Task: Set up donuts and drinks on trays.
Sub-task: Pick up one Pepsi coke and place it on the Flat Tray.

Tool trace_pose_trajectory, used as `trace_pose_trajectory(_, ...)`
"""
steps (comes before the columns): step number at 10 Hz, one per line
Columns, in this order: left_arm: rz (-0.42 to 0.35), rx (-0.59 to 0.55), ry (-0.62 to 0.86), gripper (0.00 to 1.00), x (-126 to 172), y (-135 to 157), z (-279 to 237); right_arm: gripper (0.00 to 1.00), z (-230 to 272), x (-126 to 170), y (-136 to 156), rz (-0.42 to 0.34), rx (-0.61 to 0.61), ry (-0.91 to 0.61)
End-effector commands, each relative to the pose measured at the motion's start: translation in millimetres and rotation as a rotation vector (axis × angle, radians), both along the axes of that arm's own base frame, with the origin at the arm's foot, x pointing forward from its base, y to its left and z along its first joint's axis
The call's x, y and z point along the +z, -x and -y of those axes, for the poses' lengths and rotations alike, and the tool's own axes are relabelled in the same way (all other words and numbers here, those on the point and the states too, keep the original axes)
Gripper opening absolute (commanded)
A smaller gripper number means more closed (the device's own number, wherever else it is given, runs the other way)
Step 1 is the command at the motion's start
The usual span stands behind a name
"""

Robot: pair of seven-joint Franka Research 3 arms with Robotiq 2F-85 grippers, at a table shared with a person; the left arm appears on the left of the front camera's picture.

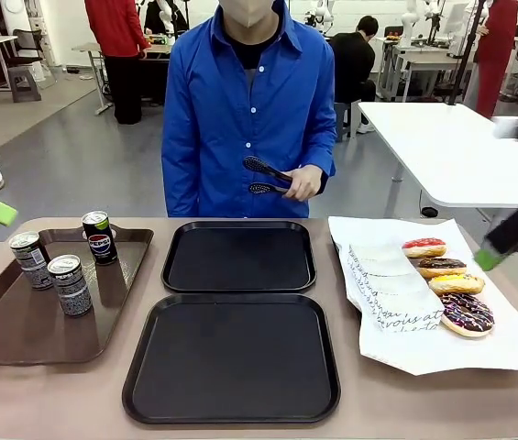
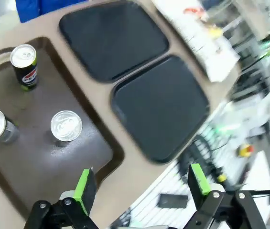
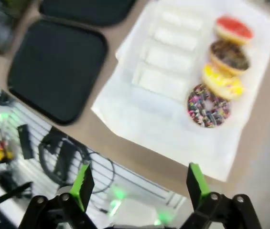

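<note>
Two black trays lie mid-table, the far tray (image 1: 238,257) and the near tray (image 1: 231,357), both bare. Three drinks stand on a brown tray at the left: (image 1: 100,236), (image 1: 30,259), (image 1: 70,284). Several donuts lie in a row on white paper at the right, iced red (image 1: 424,247), chocolate (image 1: 441,267), yellow (image 1: 456,283) and dark with sprinkles (image 1: 467,313). My left gripper (image 2: 142,183) hangs open above the brown tray's left side, the cans (image 2: 66,126) to its right. At the table's right side my right gripper (image 3: 137,183) is open, high above the donuts (image 3: 209,106).
A person in a blue shirt stands at the far side holding black tongs (image 1: 268,176). The brown tray (image 1: 20,321) fills the left of the table. Flat white paper sleeves (image 1: 382,275) lie on the white paper (image 1: 442,353) beside the donuts.
</note>
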State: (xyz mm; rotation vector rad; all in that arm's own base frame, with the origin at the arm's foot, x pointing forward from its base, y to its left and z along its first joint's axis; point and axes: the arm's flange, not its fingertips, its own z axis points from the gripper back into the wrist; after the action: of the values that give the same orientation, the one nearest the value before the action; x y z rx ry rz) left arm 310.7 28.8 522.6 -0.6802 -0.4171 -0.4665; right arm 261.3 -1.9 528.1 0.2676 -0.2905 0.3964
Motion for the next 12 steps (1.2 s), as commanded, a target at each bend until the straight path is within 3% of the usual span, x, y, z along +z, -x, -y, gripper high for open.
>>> trace_pose_trajectory(1,-0.178,0.146,0.423,1.00,-17,-17,-27,1.00,50,-61,11,-0.066,-0.193,-0.348)
trace_pose_trajectory(3,-0.266,0.227,0.504,1.00,-42,-28,-59,1.00,88,-73,21,-0.012,-0.239,-0.571)
trace_pose_trajectory(5,-0.305,0.307,0.604,1.00,-64,-31,-97,1.00,128,-77,42,0.045,-0.310,-0.698)
trace_pose_trajectory(8,-0.309,0.389,0.661,1.00,-75,-12,-146,1.00,177,-72,64,0.076,-0.464,-0.727)
trace_pose_trajectory(10,-0.307,0.416,0.686,1.00,-77,-5,-168,1.00,188,-73,69,0.049,-0.456,-0.751)
trace_pose_trajectory(12,-0.314,0.436,0.684,1.00,-81,0,-181,1.00,197,-69,74,0.071,-0.472,-0.794)
